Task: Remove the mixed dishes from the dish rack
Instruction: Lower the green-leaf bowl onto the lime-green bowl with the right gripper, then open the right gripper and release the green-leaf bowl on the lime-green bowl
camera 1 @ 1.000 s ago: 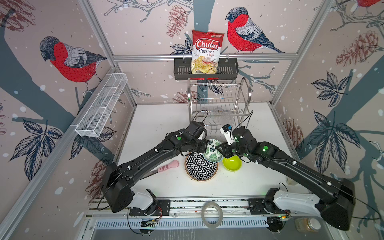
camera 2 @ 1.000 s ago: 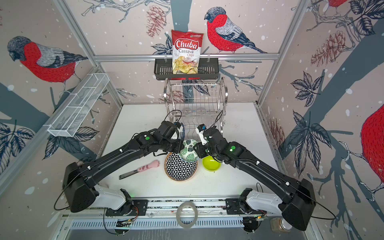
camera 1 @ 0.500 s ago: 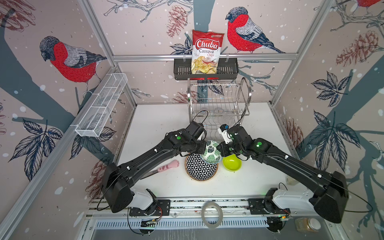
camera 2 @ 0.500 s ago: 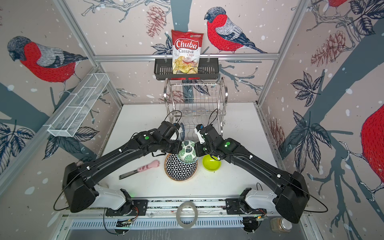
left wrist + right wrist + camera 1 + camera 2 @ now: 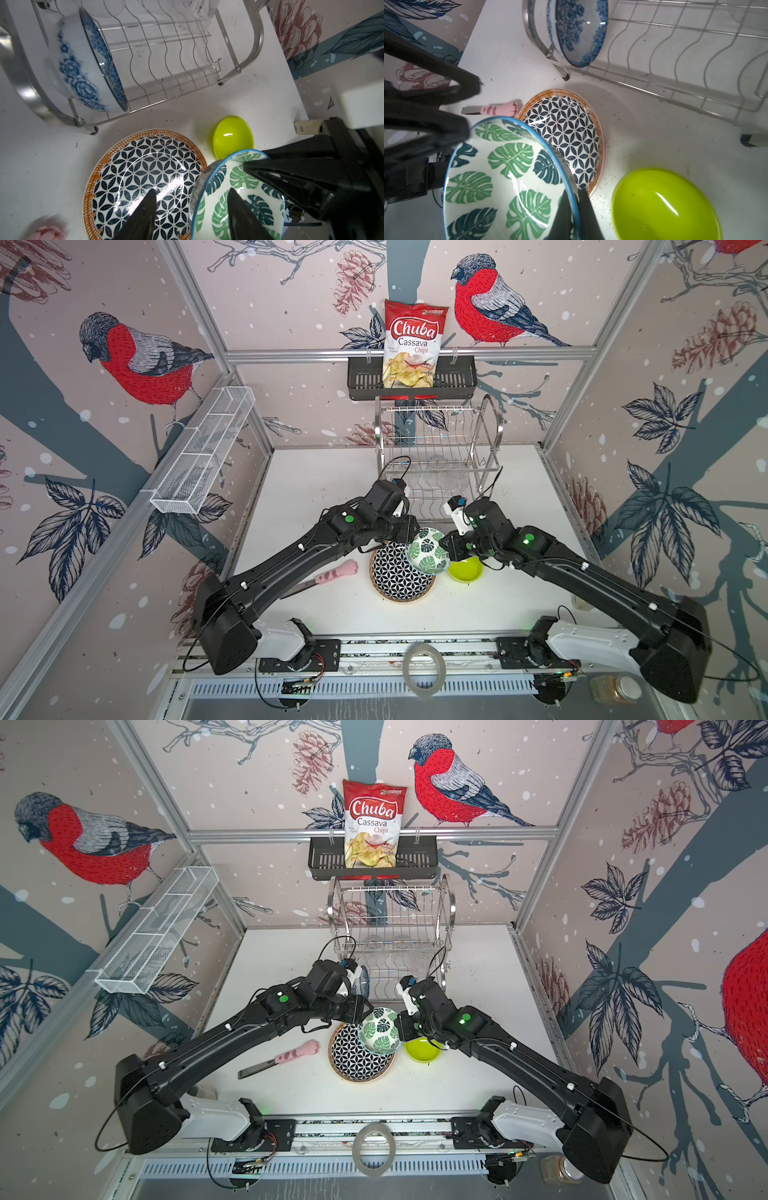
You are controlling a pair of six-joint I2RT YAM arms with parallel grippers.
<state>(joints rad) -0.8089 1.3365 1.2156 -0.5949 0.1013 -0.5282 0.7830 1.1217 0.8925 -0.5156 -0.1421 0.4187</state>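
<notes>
Right end effector [image 5: 574,197] pinches green-leaf bowl [image 5: 500,176] rim over geometric plate [image 5: 566,128] edge.

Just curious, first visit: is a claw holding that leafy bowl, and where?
The right claw pinches the green-leaf bowl by its blue rim, gripping it inside and outside. The left claw straddles the rim but is open.

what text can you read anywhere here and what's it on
"Chuba": on the chip bag
"Cassava Chips": same bag, under the brand
Small print on the bag: too small to read
Barcode sticker on a tan strip, left wrist view: too blurred to read
</notes>
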